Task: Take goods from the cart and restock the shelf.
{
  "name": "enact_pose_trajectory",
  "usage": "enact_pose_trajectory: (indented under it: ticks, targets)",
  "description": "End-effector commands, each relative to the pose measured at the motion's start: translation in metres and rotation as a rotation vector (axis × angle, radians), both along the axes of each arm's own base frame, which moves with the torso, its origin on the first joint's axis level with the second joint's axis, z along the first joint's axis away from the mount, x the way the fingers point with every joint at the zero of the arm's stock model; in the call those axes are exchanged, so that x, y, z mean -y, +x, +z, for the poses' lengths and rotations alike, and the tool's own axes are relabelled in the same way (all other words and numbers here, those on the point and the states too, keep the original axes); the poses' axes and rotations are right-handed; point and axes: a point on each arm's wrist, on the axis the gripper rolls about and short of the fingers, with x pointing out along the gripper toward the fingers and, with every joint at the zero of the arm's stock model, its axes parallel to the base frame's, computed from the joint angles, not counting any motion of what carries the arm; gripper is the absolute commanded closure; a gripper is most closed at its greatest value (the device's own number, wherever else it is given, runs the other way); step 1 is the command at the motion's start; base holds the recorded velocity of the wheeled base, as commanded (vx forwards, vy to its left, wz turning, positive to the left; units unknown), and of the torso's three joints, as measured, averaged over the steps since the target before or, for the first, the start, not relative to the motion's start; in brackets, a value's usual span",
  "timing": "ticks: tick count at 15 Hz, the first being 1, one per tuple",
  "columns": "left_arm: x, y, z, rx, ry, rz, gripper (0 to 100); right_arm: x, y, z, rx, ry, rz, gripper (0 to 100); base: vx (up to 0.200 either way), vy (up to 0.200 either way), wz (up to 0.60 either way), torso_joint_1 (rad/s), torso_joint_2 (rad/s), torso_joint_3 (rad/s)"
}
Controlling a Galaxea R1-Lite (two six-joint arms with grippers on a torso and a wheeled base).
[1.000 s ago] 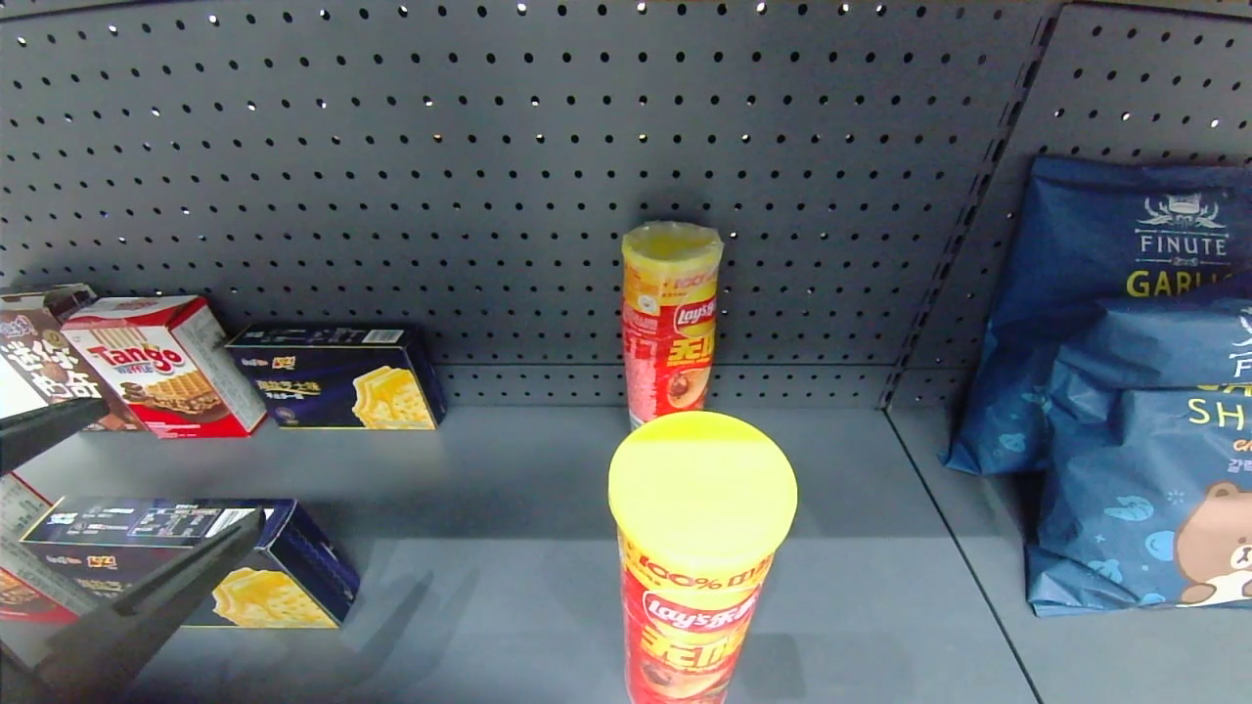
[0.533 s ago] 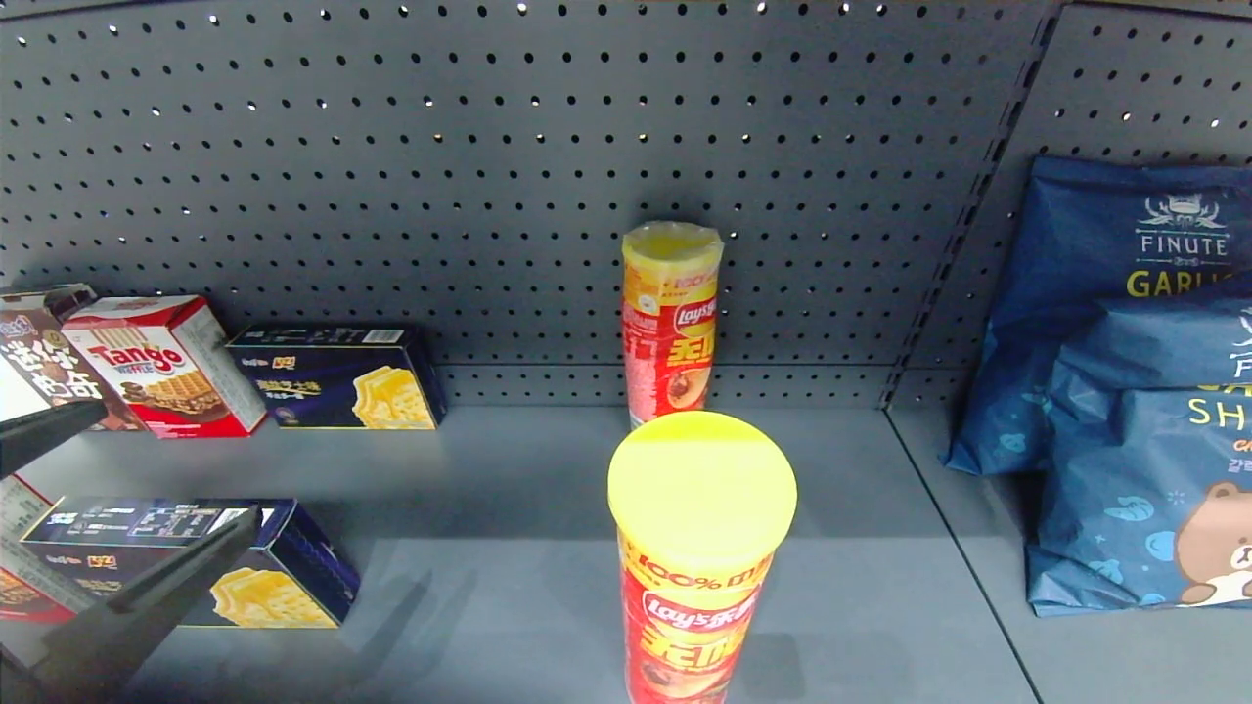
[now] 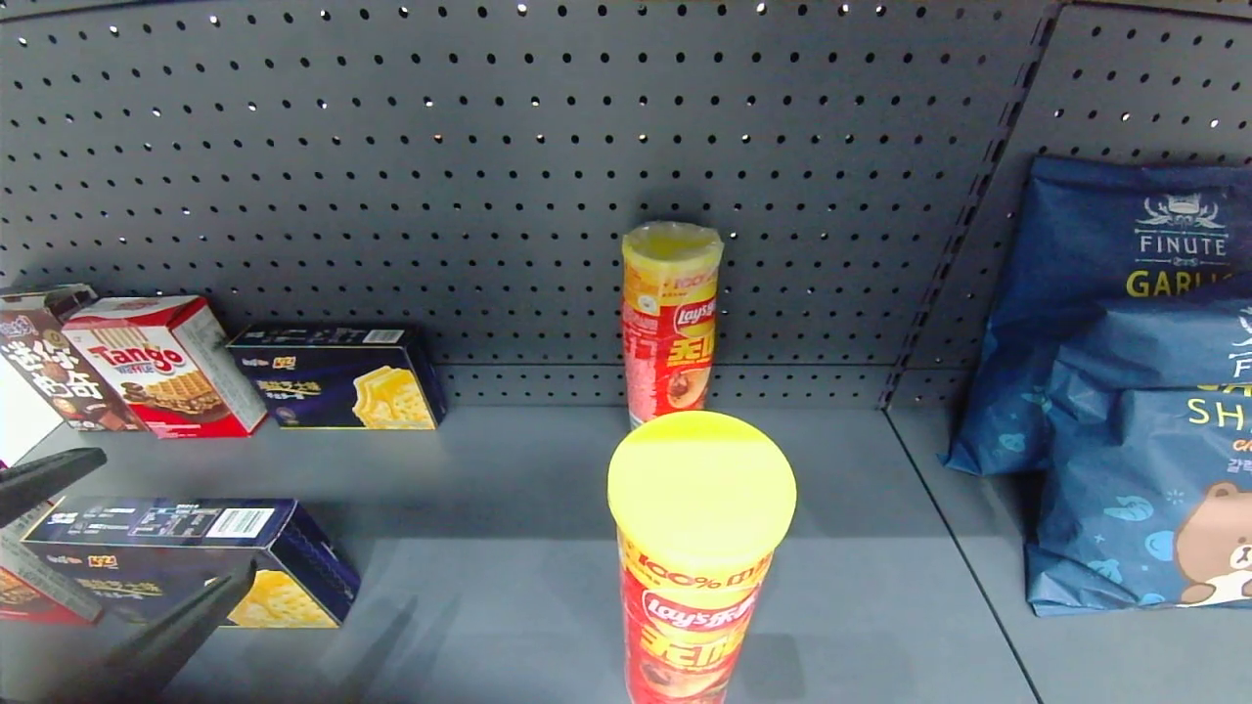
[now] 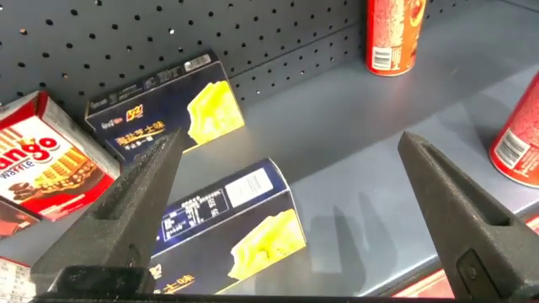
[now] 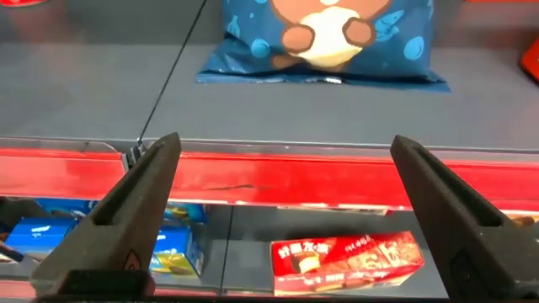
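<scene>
On the grey shelf (image 3: 509, 489) two dark blue cracker boxes lie at the left, one at the back (image 3: 337, 376) and one near the front (image 3: 196, 557). My left gripper (image 3: 108, 557) hangs open at the shelf's front left. Its fingers straddle the front box from just before it without touching. The left wrist view has this gripper (image 4: 290, 139) above the front box (image 4: 227, 227), with the back box (image 4: 164, 105) beyond. My right gripper (image 5: 286, 141) stands open and empty before the shelf's red front edge (image 5: 295, 181).
Two red chip cans with yellow lids stand mid-shelf, one at the pegboard (image 3: 673, 323) and one near the front (image 3: 699, 557). A red wafer box (image 3: 161, 367) and a brown box (image 3: 49, 362) lie far left. Blue snack bags (image 3: 1125, 391) fill the right. Boxes (image 5: 345, 261) lie on a lower shelf.
My left gripper has drawn back and down toward the shelf's front left, still open. The front blue box stays put, and more of its top shows. Nothing else has moved.
</scene>
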Motion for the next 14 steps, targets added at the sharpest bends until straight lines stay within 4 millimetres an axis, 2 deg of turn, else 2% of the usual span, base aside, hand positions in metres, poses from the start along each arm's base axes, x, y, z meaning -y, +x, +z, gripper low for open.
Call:
enact_pose_trajectory:
  ticks: [1,4,5,8,9,10,12,14]
  targets:
    - [-0.002,-0.006,-0.006,0.004,-0.001,-0.01,0,0.0,-0.001,0.0,0.012,0.0,0.003,0,0.0,0.0,0.0,0.0,0.0,0.0]
    - [-0.002,-0.006,-0.006,0.005,0.0,-0.013,0,0.0,-0.001,0.0,0.012,0.0,0.003,0,0.0,0.0,0.0,0.0,0.0,0.0]
    - [-0.009,-0.011,-0.032,-0.054,0.04,0.089,0,0.0,-0.001,0.0,0.012,0.0,0.003,0,0.0,0.0,0.0,0.0,0.0,0.0]
    - [-0.022,-0.04,-0.094,-0.107,0.062,0.076,0,0.0,-0.001,0.0,0.012,0.0,0.003,0,0.0,0.0,0.0,0.0,0.0,0.0]
    - [-0.03,-0.052,-0.109,-0.092,0.049,0.183,0,0.0,-0.001,0.0,0.012,0.0,0.003,0,0.0,0.0,0.0,0.0,0.0,0.0]
    - [-0.033,-0.063,-0.124,-0.158,0.07,0.242,0,0.0,-0.001,0.0,0.012,0.0,0.003,0,0.0,0.0,0.0,0.0,0.0,0.0]
    - [-0.031,-0.07,-0.127,-0.129,0.03,0.19,0,0.0,-0.001,0.0,0.012,0.0,0.003,0,0.0,0.0,0.0,0.0,0.0,0.0]
    - [-0.027,-0.086,-0.13,0.014,-0.081,0.192,0,0.0,-0.001,0.0,0.012,0.0,0.003,0,0.0,0.0,0.0,0.0,0.0,0.0]
